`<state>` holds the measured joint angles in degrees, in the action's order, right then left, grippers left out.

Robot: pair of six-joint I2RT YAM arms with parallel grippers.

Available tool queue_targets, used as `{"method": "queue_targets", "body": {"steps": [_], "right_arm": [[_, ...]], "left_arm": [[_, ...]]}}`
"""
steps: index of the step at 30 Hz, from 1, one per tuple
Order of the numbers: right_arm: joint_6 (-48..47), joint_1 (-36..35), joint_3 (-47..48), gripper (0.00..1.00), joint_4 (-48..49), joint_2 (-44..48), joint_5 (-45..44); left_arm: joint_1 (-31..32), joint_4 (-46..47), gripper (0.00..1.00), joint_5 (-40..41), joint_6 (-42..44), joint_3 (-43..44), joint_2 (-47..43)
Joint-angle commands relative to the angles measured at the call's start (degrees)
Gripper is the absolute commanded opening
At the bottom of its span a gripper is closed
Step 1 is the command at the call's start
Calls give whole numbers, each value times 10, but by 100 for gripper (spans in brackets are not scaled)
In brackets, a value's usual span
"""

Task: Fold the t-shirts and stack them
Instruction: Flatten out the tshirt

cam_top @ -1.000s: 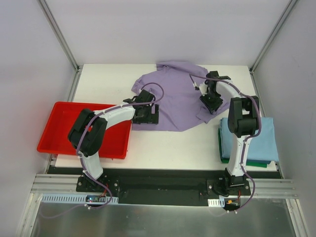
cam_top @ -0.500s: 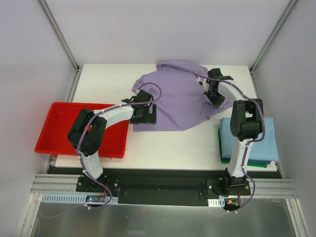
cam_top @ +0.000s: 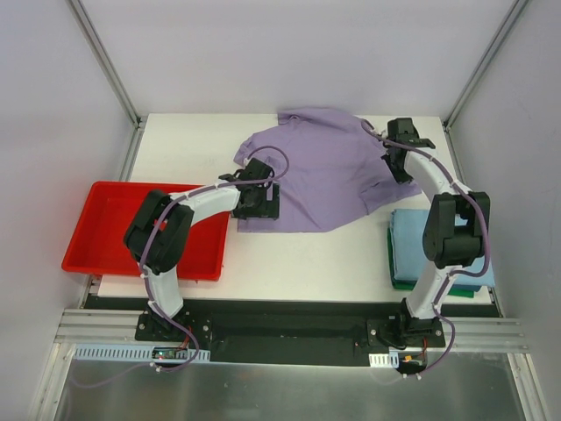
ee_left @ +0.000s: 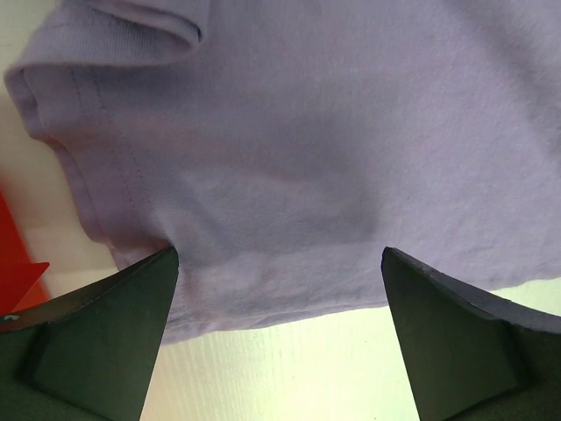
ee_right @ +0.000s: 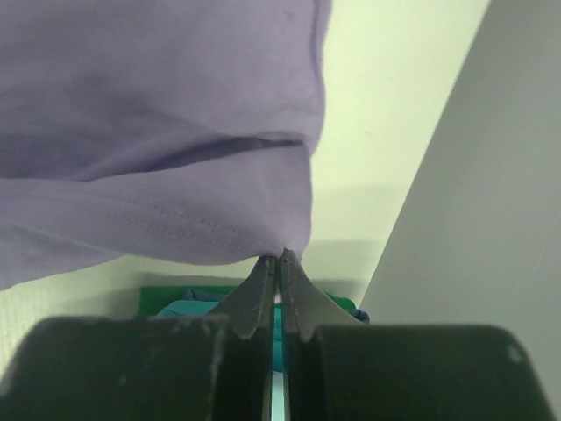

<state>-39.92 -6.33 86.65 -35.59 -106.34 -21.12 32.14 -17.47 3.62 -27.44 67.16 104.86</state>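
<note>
**Lavender shirt pinched on the right, left jaws wide**

Top view: the lavender shirt [cam_top: 320,175] lies spread at the desk's far middle, with its straight hem facing the near edge. The left gripper [cam_top: 259,203] sits on its near-left corner and the right gripper [cam_top: 399,167] at its right edge. The light blue shirt [cam_top: 409,244] lies stacked on the dark green shirt [cam_top: 399,283] at the near-right corner, partly hidden by the arm.

Left wrist: the left gripper [ee_left: 279,254] is spread open over the hem of the lavender shirt [ee_left: 307,132].

Right wrist: the right gripper [ee_right: 280,261] is clenched on the edge of the lavender shirt [ee_right: 158,132].

Purple shirt [cam_top: 320,180]: soft matt cloth; you can see its stitched hem.
Blue shirt [cam_top: 405,250]: matt cloth.
Tray [cam_top: 96,228]: smooth plastic, slightly glossy.
Bench [cam_top: 289,263]: smooth, matt.
</note>
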Motion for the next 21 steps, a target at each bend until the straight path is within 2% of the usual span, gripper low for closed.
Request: {"method": "queue_targets", "body": {"steps": [1,6,13,16,21], "right_arm": [[64,17,-41,1,95,66,-115],[124,54,-76,1,125,105,-184],[158,89,-101,1,142,139,-169],[179,109,-93,1,125,143,-171],[195,117,-97,0,116,151,-111]], "left_arm": [[-6,-2,99,-20,5,25,-1],[6,-1,99,-22,-1,14,-40],[37,-13,99,14,-37,-53,-103],[37,-31,93,18,-51,-62,-100],[70,-44,80,2,-63,-72,-102]]}}
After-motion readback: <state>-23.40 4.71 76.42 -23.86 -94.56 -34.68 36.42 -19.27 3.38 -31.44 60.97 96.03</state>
